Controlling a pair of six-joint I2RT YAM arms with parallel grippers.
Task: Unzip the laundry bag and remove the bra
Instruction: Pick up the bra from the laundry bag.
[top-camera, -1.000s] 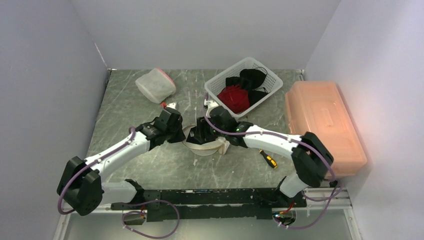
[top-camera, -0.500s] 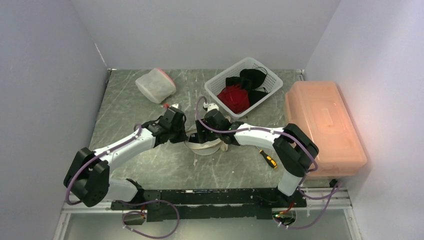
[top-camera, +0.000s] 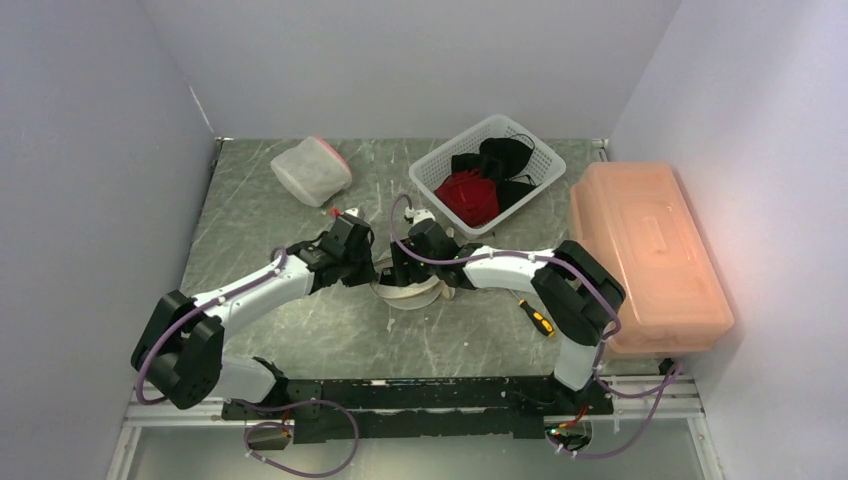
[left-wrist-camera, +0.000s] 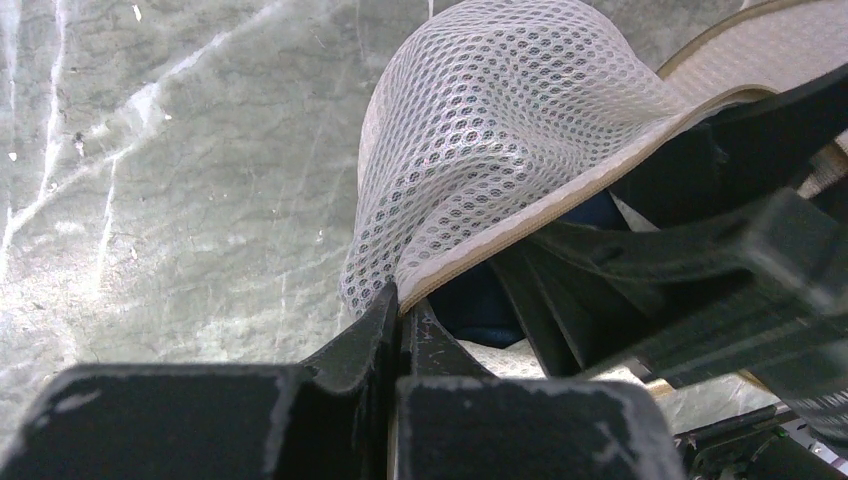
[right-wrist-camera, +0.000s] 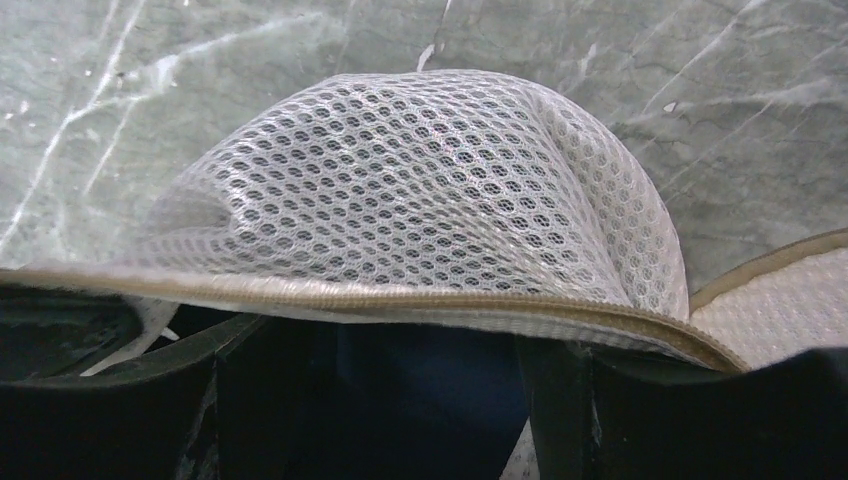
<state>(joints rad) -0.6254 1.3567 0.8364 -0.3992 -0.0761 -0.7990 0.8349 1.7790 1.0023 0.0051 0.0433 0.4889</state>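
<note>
The white mesh laundry bag (top-camera: 412, 294) lies mid-table between both arms. My left gripper (left-wrist-camera: 400, 305) is shut on the bag's beige zipper rim, holding the top flap (left-wrist-camera: 480, 130) up like a dome. Under that lifted flap (right-wrist-camera: 420, 180) my right gripper (right-wrist-camera: 398, 400) reaches into the opening, its fingers (right-wrist-camera: 555, 400) wide apart and open. The dark blue bra (right-wrist-camera: 440, 375) sits inside the bag between those fingers; whether they touch it cannot be told. From the left wrist the bra (left-wrist-camera: 475, 300) shows as a dark patch under the rim. From above, the two grippers (top-camera: 385, 268) meet at the bag's left edge.
A white basket (top-camera: 430, 175) with red and black garments stands at the back. A pale orange lidded box (top-camera: 645, 250) fills the right side. Another rounded mesh bag (top-camera: 311, 170) lies back left. A yellow-and-black screwdriver (top-camera: 537, 318) lies under the right arm.
The right gripper has opened wider and moved down, further into the bag's opening. The left gripper stays shut on the rim and has shifted slightly.
</note>
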